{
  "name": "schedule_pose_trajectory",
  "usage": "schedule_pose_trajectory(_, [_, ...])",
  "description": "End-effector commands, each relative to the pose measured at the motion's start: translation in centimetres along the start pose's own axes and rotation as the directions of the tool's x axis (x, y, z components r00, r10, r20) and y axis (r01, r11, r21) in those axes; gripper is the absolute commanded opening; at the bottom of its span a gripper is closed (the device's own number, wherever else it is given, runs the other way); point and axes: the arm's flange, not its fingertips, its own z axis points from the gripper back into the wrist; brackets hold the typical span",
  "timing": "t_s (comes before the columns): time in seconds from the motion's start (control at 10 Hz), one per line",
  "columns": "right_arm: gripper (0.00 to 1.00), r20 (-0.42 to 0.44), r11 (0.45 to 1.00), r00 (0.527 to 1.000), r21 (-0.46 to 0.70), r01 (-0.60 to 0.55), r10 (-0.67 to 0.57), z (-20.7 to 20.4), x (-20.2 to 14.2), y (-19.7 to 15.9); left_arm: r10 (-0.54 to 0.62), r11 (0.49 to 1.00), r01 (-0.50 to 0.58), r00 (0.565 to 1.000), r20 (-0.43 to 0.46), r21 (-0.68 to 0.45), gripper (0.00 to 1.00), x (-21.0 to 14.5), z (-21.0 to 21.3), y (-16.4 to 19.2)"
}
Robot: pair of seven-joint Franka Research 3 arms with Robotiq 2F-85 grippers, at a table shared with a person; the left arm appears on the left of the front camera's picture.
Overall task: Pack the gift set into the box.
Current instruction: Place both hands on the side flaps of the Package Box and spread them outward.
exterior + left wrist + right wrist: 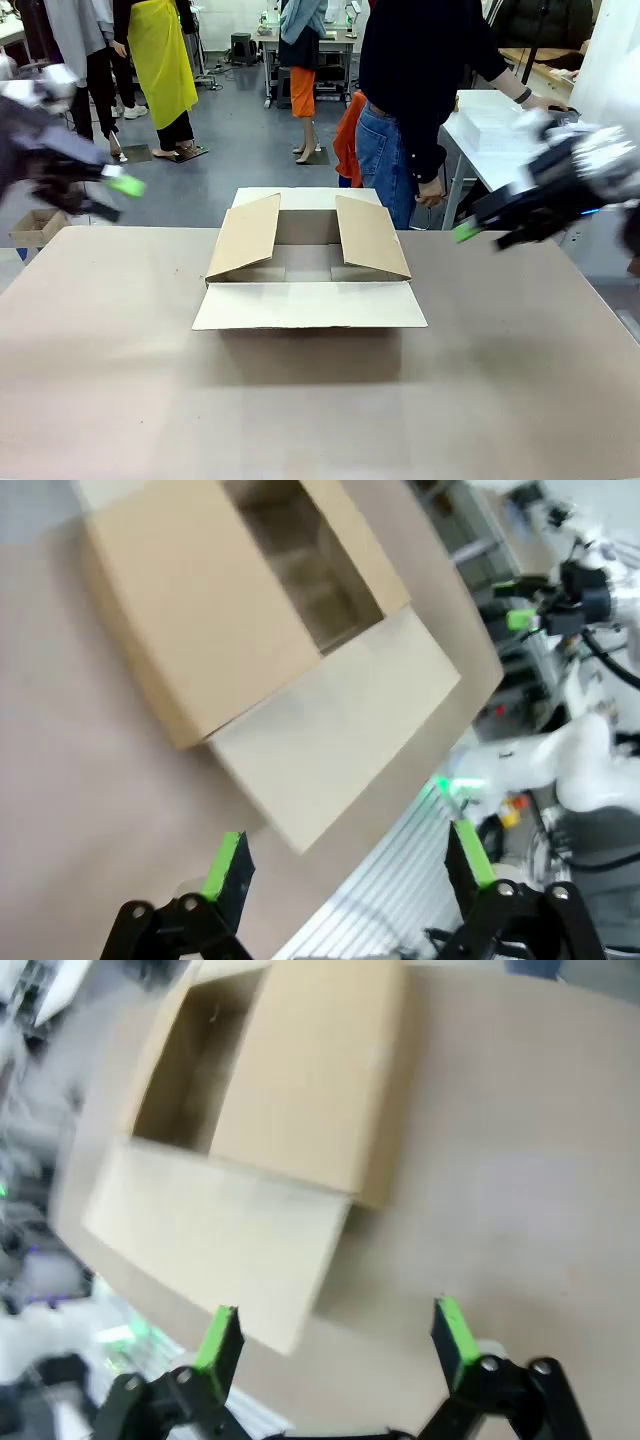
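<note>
Box (pixel 308 262) open, centre of desk (pixel 520 400). Left gripper (pixel 347 852) and right gripper (pixel 338 1332) both spread wide, empty. Pre-pack stage, I'd say; next: fetch gift set.

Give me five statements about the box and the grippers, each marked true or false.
1. The box stands upright on the table with its flaps open. True.
2. The left gripper is shut on a flap. False: it is open, holds nothing and hangs off to the box's side.
3. The right gripper is open and holds nothing. True.
4. A grey pouch lies in the box. False: what shows of its inside is bare cardboard.
5. A person stands beyond the table's far edge. True.
</note>
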Motion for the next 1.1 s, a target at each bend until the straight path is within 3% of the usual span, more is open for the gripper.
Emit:
schedule_pose_trajectory(0.0, [1.00, 0.024, 0.989, 0.989, 0.016, -0.148, 0.148, -4.2, 0.1, 1.5, -0.028, 0.986, 0.049, 0.991, -0.132, 0.157, 1.00, 3.8, -3.6, 0.1])
schedule_pose_trajectory(0.1, [1.00, 0.057, 0.983, 0.982, -0.037, -0.180, 0.182, -4.4, -1.2, 2.3, 0.007, 0.985, 0.016, 0.992, -0.130, 0.171, 1.00, 4.2, -4.3, 0.3])
schedule_pose_trajectory(0.2, [1.00, -0.026, 0.994, 0.994, -0.004, -0.106, 0.105, -3.3, -0.5, 3.7, -0.043, 0.996, 0.049, 0.997, -0.071, 0.072, 1.00, 2.2, -3.7, -3.0])
schedule_pose_trajectory(0.3, [1.00, -0.026, 0.994, 0.994, -0.004, -0.106, 0.105, -3.3, -0.5, 3.7, -0.043, 0.996, 0.049, 0.997, -0.071, 0.072, 1.00, 2.2, -3.7, -3.0])
schedule_pose_trajectory(0.5, [1.00, -0.022, 0.954, 0.956, -0.050, -0.295, 0.294, -7.7, -0.3, 7.8, -0.041, 0.992, 0.053, 0.993, -0.107, 0.111, 1.00, 3.8, -5.6, -2.7])
schedule_pose_trajectory(0.6, [1.00, 0.153, 0.946, 0.936, -0.126, -0.299, 0.316, -7.2, -0.4, 8.7, 0.005, 0.977, 0.014, 0.996, -0.087, 0.212, 1.00, 5.2, -6.8, -3.8])
schedule_pose_trajectory(0.7, [1.00, 0.344, 0.960, 0.899, -0.158, -0.230, 0.272, -6.0, -1.0, 8.2, 0.050, 0.942, -0.020, 0.995, -0.083, 0.336, 1.00, 7.1, -8.0, -4.4])
schedule_pose_trajectory(0.8, [1.00, 0.357, 0.963, 0.896, -0.153, -0.222, 0.263, -5.5, -1.8, 7.3, 0.063, 0.929, -0.021, 0.993, -0.103, 0.370, 1.00, 9.0, -9.0, -4.7])
schedule_pose_trajectory(1.0, [1.00, 0.351, 0.971, 0.907, -0.145, -0.192, 0.232, -4.7, -2.2, 6.0, 0.116, 0.889, -0.084, 0.992, -0.045, 0.449, 1.00, 11.7, -11.2, -5.4])
